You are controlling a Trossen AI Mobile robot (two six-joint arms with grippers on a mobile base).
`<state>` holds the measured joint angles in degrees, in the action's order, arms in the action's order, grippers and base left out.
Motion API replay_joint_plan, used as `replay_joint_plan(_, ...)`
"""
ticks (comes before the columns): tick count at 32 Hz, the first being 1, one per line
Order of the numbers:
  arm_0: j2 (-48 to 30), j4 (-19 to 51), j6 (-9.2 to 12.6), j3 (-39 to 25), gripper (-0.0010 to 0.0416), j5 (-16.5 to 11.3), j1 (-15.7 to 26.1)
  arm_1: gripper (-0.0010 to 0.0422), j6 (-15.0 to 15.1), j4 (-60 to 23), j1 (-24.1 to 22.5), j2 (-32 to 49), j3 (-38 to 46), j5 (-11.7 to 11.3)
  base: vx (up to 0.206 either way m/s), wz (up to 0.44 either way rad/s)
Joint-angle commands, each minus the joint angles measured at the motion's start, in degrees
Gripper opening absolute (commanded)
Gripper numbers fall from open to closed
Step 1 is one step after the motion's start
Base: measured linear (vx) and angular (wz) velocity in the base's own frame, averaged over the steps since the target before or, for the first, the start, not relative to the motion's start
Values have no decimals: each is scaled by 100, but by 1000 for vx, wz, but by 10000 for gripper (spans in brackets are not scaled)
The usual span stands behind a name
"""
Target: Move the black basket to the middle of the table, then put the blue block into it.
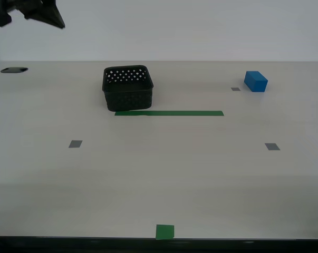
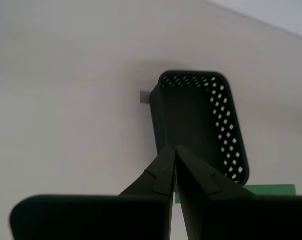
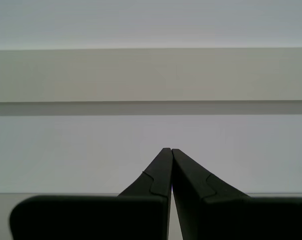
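Note:
The black basket (image 1: 127,88) stands upright and empty on the table (image 1: 159,174), at the far side toward the exterior view's left, touching the end of a green tape strip (image 1: 169,113). The blue block (image 1: 255,81) lies on the table at the far right, well apart from the basket. My second gripper (image 2: 174,148) is shut and empty, held high above the table, with the basket (image 2: 201,125) below it. My first gripper (image 3: 171,150) is shut and empty and faces a pale wall. A dark arm part (image 1: 32,13) shows in the exterior view's top left corner.
A green square (image 1: 165,232) marks the table's near edge. Small grey squares (image 1: 75,144) (image 1: 272,146) (image 1: 235,89) lie flat on the top. A dark oval hole (image 1: 13,69) sits at the far left edge. The tape strip also shows in the second wrist view (image 2: 271,190).

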<state>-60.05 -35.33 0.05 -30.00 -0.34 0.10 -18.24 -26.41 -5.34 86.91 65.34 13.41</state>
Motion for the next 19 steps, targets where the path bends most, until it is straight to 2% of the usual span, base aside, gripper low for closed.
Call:
replay_joint_plan(1, 2, -15, 7, -4, 0, -2, 0, 0, -76, 22, -96, 527, 50, -4, 0, 0)
replay_joint_plan(9, 2, -17, 7, -4, 0, -2, 0, 0, -85, 33, -426, 1460, 328, 4, 0, 0)
replay_joint_plan(10, 2, -15, 7, -4, 1, -2, 0, 0, -76, 26, -511, 1554, 433, 90, 0, 0)
replay_joint_plan(19, 2, -17, 7, -4, 0, -2, 0, 0, -90, 212, -890, 1604, 1080, 61, 0, 0)
